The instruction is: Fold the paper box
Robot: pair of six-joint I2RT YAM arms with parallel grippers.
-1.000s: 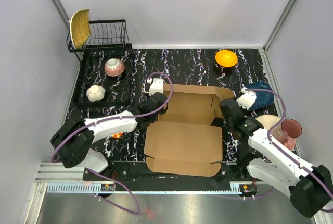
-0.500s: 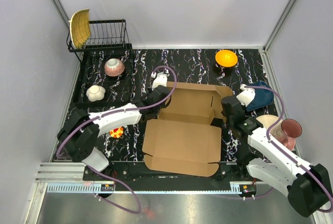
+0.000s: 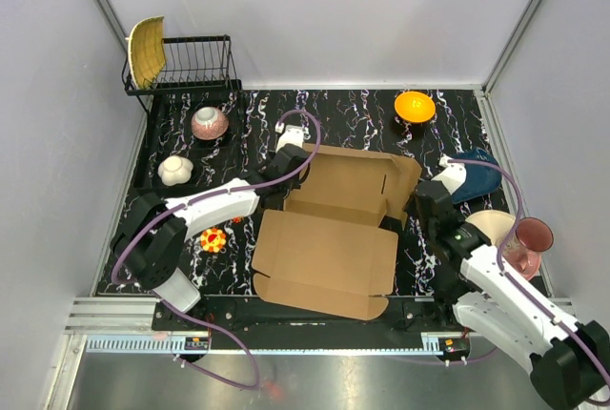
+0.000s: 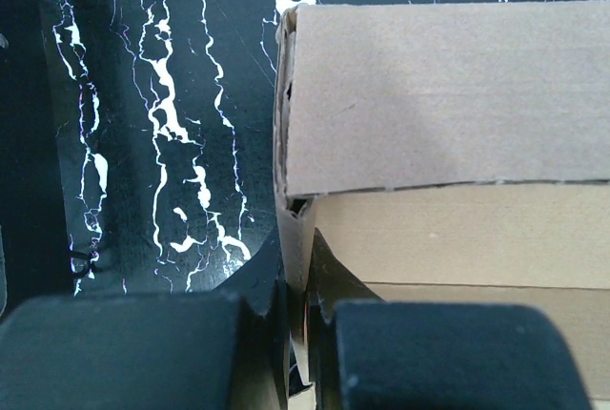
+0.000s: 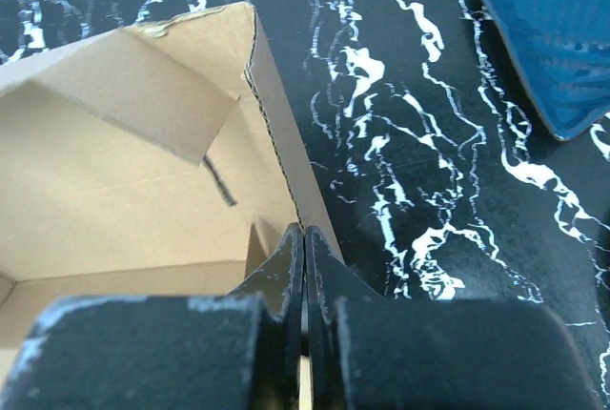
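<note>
The paper box lies open in the middle of the black marbled table, its wide lid panel flat toward the near edge and its back wall tilted up. At the box's far left corner, my left gripper is shut on the upright left wall; in the left wrist view the cardboard edge runs straight into the closed left gripper. My right gripper is shut on the box's right wall. The right wrist view shows that wall pinched between the closed right gripper.
A wire dish rack with a yellow plate stands at the back left. A pink bowl and a white bowl sit left, with an orange bowl behind. At right are a blue dish and a pink cup.
The right gripper has closed onto the box's right wall. The left arm moved back and the box shifted slightly left and turned.
</note>
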